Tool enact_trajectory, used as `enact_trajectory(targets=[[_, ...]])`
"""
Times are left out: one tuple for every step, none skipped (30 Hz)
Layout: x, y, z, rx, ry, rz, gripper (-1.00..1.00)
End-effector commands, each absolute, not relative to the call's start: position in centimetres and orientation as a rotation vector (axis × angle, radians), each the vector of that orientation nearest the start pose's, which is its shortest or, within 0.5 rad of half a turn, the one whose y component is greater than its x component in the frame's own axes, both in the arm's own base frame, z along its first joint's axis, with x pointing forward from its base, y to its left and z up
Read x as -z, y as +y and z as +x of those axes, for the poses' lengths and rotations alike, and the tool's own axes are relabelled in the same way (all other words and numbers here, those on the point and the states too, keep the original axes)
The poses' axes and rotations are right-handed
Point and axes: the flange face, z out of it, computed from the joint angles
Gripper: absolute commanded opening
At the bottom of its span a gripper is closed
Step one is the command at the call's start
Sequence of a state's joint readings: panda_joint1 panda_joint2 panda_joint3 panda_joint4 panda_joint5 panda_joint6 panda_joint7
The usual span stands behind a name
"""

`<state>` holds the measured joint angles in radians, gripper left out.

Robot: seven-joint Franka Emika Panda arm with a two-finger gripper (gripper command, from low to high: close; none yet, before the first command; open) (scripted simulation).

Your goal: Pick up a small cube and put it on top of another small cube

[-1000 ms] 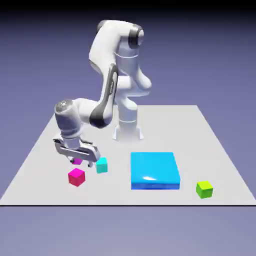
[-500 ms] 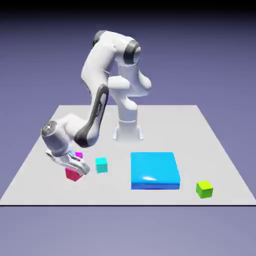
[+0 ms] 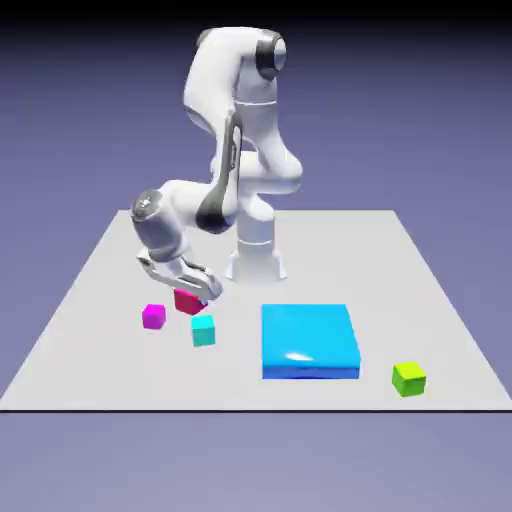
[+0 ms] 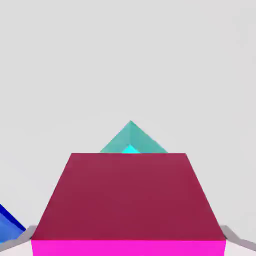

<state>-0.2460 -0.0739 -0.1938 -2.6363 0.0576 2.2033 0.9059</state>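
Gripper (image 3: pixel 196 293) clamped on the crimson cube (image 3: pixel 188 300) — held clear of the table (image 3: pixel 100 290), jaws closed against its two sides. In the hand view, crimson cube (image 4: pixel 128 197) large between the grey fingertips (image 4: pixel 239 241), only their outer edges showing at the bottom corners. Teal cube (image 3: pixel 203 330) just beside and slightly nearer the table's front edge than the held cube; in the hand view its corner (image 4: pixel 132 137) peeks above the crimson top face. Purple-magenta cube (image 3: pixel 153 317) close by toward the exterior view's left, apart from both. Flat blue block (image 3: pixel 310 341) toward the exterior view's right of the teal cube, a gap of bare table between; a sliver of it (image 4: pixel 9 225) at the hand view's lower left. Green cube (image 3: pixel 408 378) near the front right corner, well apart. Open table along the left edge and the far right — grey, plain surface; blue-violet backdrop beyond.
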Motion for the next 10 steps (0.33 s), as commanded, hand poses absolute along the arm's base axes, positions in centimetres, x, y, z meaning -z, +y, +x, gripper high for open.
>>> enact_trajectory(targets=[[-24.6, -16.0, 34.8, -0.573, 1.994, -2.404, -1.0], [-23.2, -15.8, 34.6, -0.573, 1.992, -2.404, -1.0], [-21.9, -15.6, 34.4, -0.573, 1.991, -2.403, -1.0], [-20.5, -15.4, 34.1, -0.573, 1.991, -2.403, -1.0], [-19.2, -15.2, 33.7, -0.573, 1.992, -2.404, -1.0], [-18.0, -15.0, 33.3, -0.573, 1.994, -2.404, -1.0], [-18.0, -15.0, 33.3, -0.573, 1.994, -2.404, 1.0], [-18.0, -15.0, 33.3, -0.573, 1.994, -2.404, 1.0], [-19.3, -15.2, 33.7, -0.573, 1.992, -2.403, 1.0], [-20.6, -15.4, 34.1, -0.573, 1.991, -2.403, 1.0]])
